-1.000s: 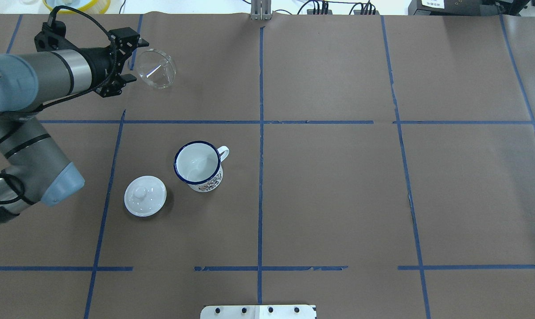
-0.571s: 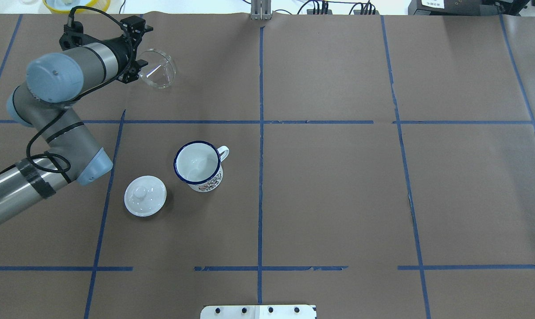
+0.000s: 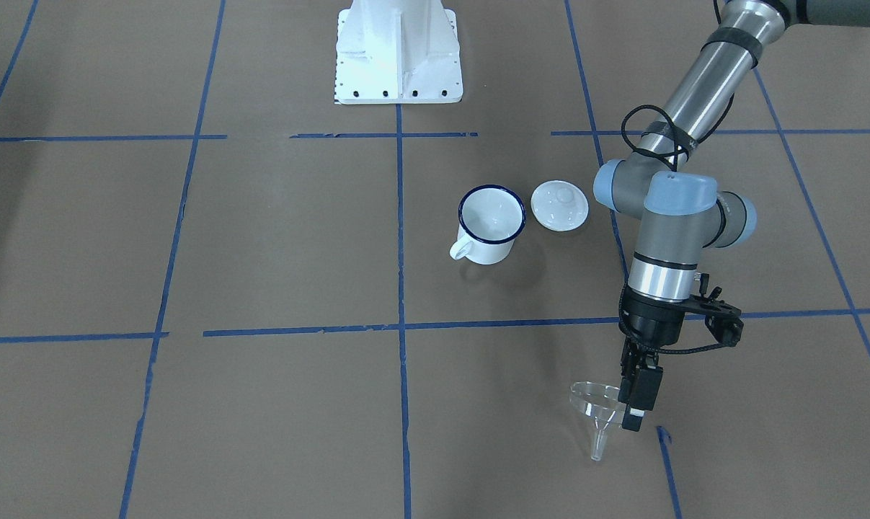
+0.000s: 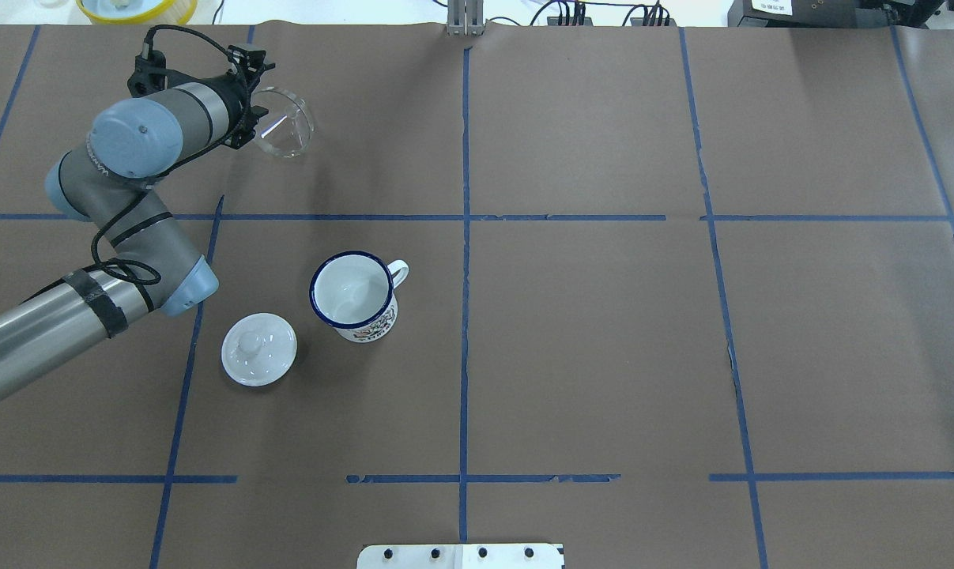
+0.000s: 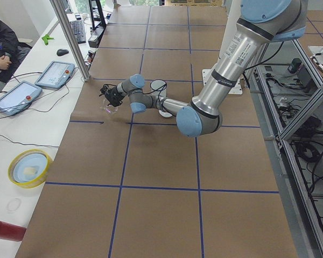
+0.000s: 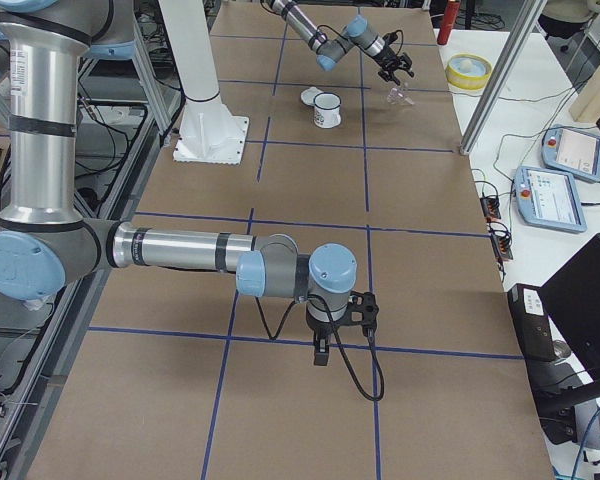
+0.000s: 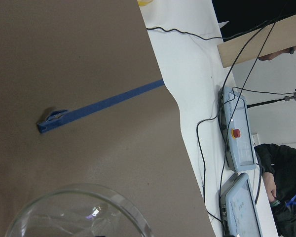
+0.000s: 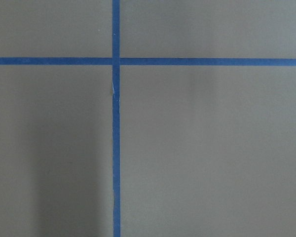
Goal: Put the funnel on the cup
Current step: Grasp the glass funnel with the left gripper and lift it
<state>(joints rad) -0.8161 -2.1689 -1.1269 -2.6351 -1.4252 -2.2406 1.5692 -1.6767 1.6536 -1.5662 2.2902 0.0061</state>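
Brown-paper table (image 4: pixel 603 356), blue tape grid (image 4: pixel 465 316), operator pendants (image 7: pixel 237 148) off the far edge. My left fingers (image 3: pixel 638 393) read as spread, right at the rim of the funnel (image 4: pixel 284 122). I can't confirm a pad touches it, and nothing looks pinched. Left gripper (image 4: pixel 254 101) comes in low and steeply tilted, and its wrist cam shows only an arc of clear rim at the bottom. The funnel sits in the far left cell and looks to be lying on its side, mouth towards me, spout towards the operators' edge. The cup (image 4: pixel 352 294) is upright and open in the next cell towards me, well apart from the funnel, with the lid (image 4: pixel 259 349) just beside it on my left. Step in hand: the grasp. As I judge it, I should straddle the rim wall, one pad inside and one outside, and close softly, since thin clear plastic will likely skid or flex if shoved. Then lift clear before reorienting, turn the spout down, and travel high enough to pass the lid. Centre the spout over the blue-rimmed mouth, lower till the cone seats, then let go. The rim looks about as wide as the mouth, so centring is tight. Right gripper (image 6: pixel 322 350) is parked well apart over bare paper, and it's open.
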